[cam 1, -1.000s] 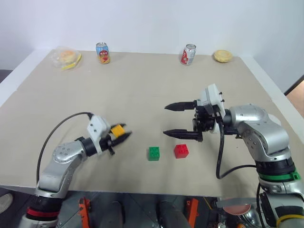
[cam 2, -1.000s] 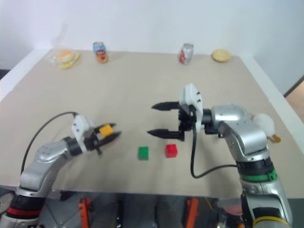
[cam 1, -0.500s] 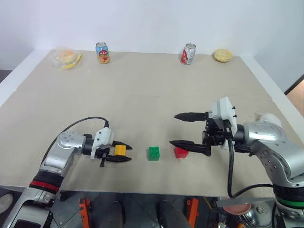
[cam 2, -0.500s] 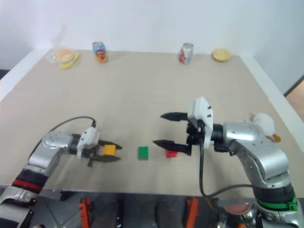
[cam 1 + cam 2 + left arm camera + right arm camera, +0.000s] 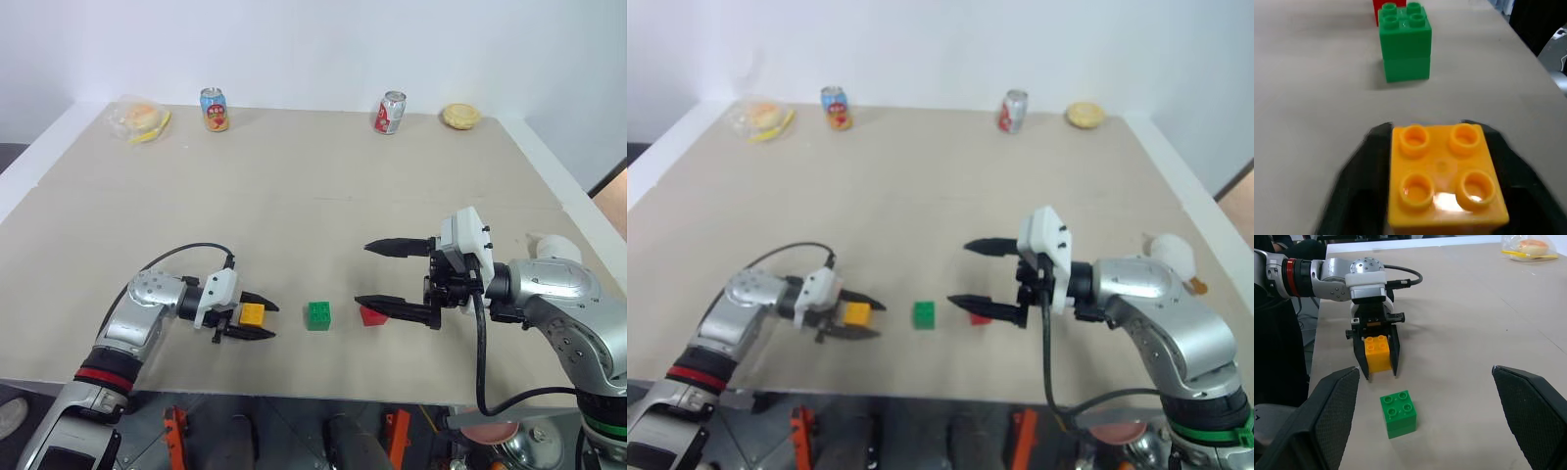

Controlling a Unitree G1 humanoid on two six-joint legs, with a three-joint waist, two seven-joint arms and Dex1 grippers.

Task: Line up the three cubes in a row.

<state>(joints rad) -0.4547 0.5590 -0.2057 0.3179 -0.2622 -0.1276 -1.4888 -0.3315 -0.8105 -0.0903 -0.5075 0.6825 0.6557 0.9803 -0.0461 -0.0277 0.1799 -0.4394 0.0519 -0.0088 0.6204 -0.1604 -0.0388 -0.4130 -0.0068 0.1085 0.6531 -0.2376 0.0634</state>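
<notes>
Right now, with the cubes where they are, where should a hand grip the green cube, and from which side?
Take the green cube by its flat side walls, probably the faces toward and away from the robot, coming down from above. It sits upright with its studs on top. The yellow cube and red cube flank its left and right sides, leaving less room there.

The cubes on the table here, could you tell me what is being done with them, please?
The left end effector has the yellow-orange cube down on the table, its fingers either side with slight gaps. The green cube and red cube sit in line to its right. The right end effector hangs wide open above the red one.
</notes>
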